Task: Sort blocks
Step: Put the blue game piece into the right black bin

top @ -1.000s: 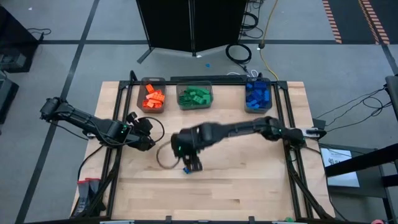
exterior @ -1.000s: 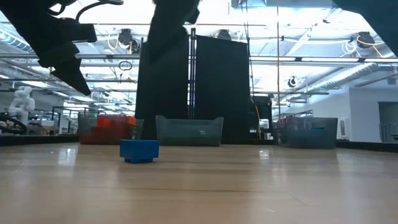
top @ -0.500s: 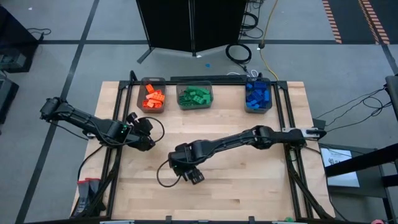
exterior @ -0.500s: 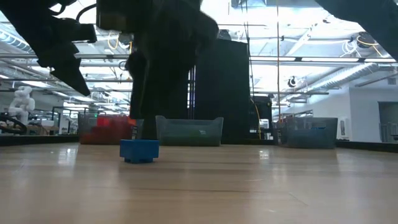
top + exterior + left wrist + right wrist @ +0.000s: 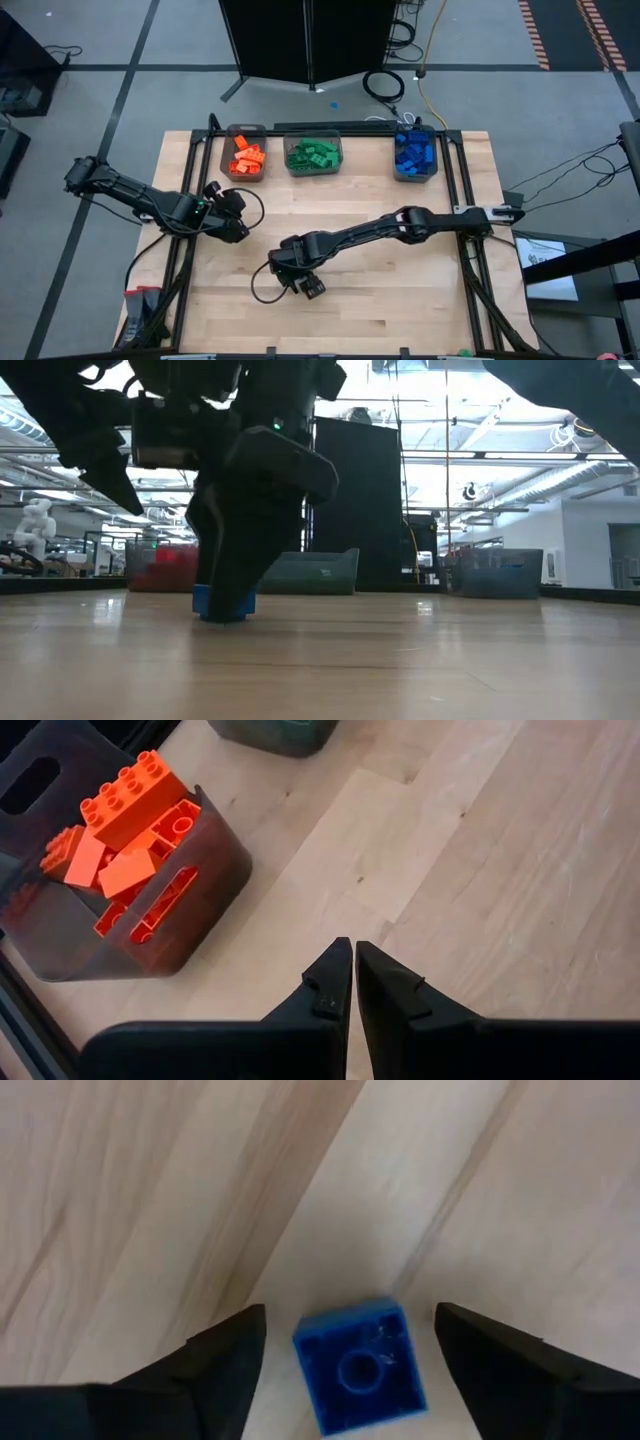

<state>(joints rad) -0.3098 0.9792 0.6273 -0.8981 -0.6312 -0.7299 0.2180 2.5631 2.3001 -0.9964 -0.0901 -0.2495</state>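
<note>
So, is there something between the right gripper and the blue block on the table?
Nothing visible. The right gripper is open, its fingers either side of the blue block, with only bare table around it.

Both arms are black and slender, built of jointed tubular links with a thin black cable looping off each wrist, a small green light glowing on the right arm's wrist housing [image 5: 284,257], and each ending in two matte black, wedge-shaped tapering fingers [image 5: 330,985].

Pale wooden table [image 5: 400,300] bearing three grey bins [image 5: 246,155] along its far edge, one blue block [image 5: 360,1365] mid-table.
</note>
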